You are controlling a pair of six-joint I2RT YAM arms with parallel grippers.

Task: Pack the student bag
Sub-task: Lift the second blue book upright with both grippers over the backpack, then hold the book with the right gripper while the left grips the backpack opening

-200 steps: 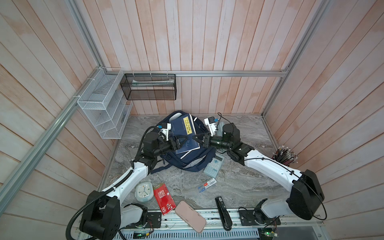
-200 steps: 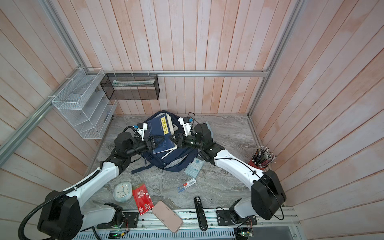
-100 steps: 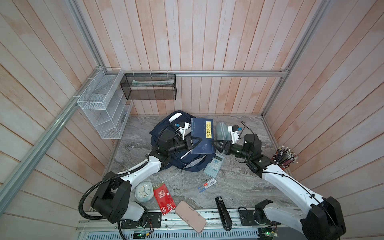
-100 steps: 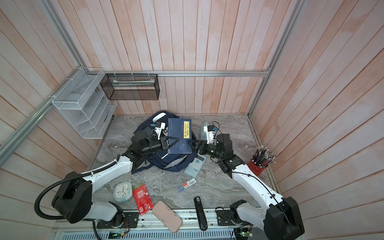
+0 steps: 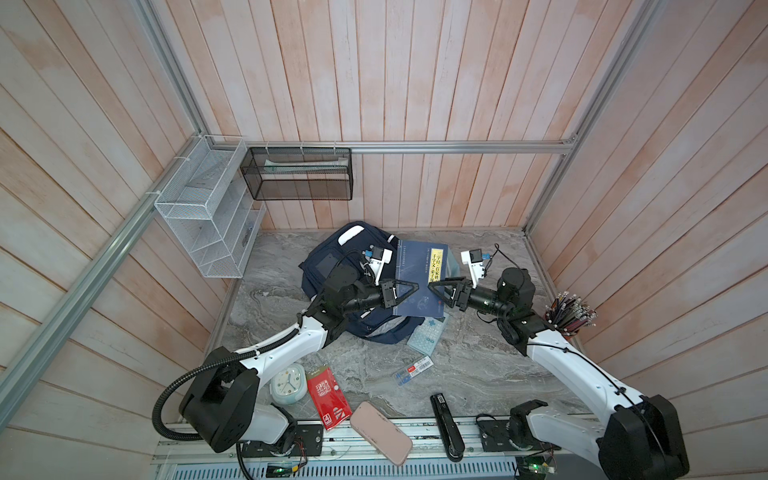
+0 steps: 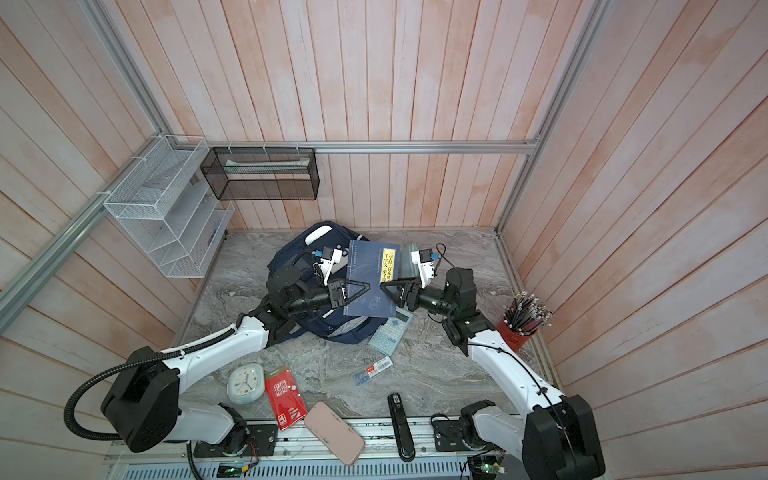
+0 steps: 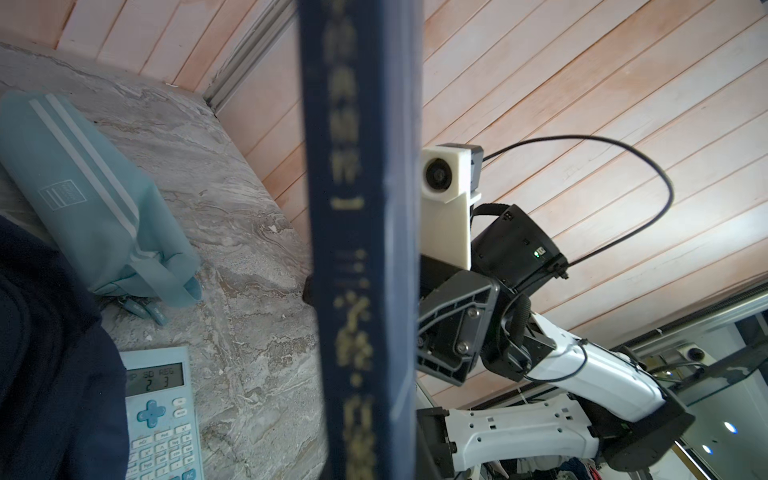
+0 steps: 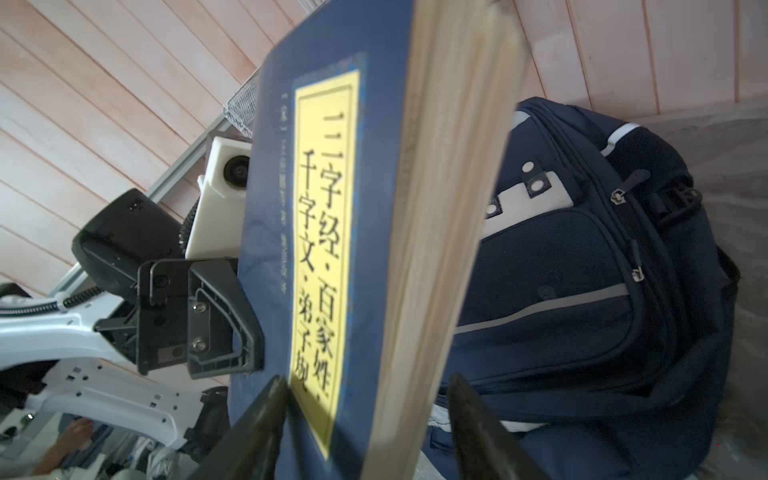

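The bag (image 5: pixel 328 266) lay on the bench (image 5: pixel 478 365) by the far edge, left of the middle, front pockets up. Above its right side a blue book (image 5: pixel 419 274) hung in the air between the two arms, its cover with the yellow label facing up.

The left gripper (image 5: pixel 406 292) was clamped on the book's spine edge, near the near corner. The right gripper (image 5: pixel 439 291) met the opposite, page edge. In the right wrist view its fingers (image 8: pixel 257 419) stood apart on either side of the book's page edge, one against the cover and the other clear of the back, so the jaws straddled the book without pinching it.

A pale blue pouch (image 7: pixel 83 178) lay right of the bag toward the far edge, mostly hidden behind the book in both top views. A calculator (image 5: pixel 428 337) lay just beside the bag's near right side. A pencil cup (image 5: pixel 571 316) stood at the right edge. Along the near edge lay a clock (image 5: pixel 286 382), a red packet (image 5: pixel 326 392), a pink case (image 5: pixel 380 432) and a stapler (image 5: pixel 444 428).
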